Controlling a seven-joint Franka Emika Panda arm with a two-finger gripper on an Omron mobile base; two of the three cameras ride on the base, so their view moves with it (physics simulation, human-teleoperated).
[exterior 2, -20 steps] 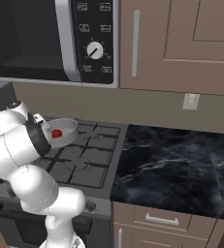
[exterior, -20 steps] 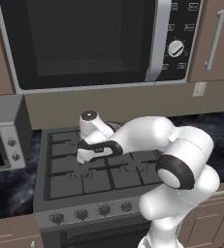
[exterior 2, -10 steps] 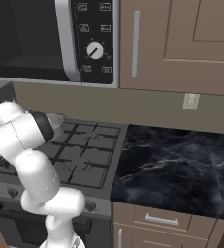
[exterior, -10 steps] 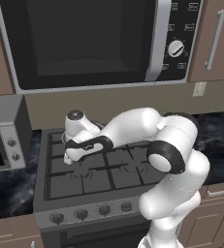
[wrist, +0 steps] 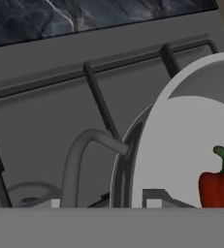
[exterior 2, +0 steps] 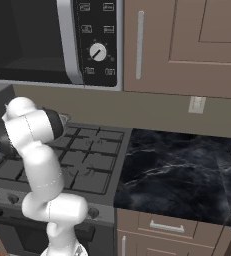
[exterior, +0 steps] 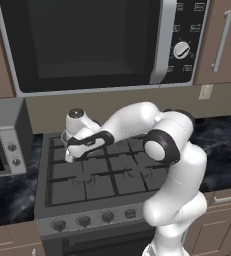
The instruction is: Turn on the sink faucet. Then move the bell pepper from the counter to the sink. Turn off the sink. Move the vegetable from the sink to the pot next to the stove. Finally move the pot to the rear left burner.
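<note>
Over the rear left corner of the stove (exterior: 102, 175) you have the gripper (exterior: 69, 150) at the end of the arm (exterior: 137, 120), which reaches across the grates from the front right. From the left base camera the hand hides most of what it carries; a grey rim edge shows just beside it at the rear left burner.

Look at the hand camera and you see the pot (wrist: 181, 145) close up: a pale grey round vessel with a curved grey side handle (wrist: 79, 160) standing out from its wall. Inside it sits the pepper (wrist: 219, 186), bright red with a green stem, upright against the pot's floor, near the right edge of that view. Nothing else is in the pot that you can see.

Beneath the pot run the dark bars of the grate (wrist: 101, 104), and beyond the stove's far edge lies black veined marble (wrist: 84, 17).

You can see the fingertips at the bottom of the hand view; the jaws stand partly closed, and whether they clamp the handle you cannot tell.

On the right, the worktop (exterior 2: 177, 170) adjoins the stove's right edge.
</note>
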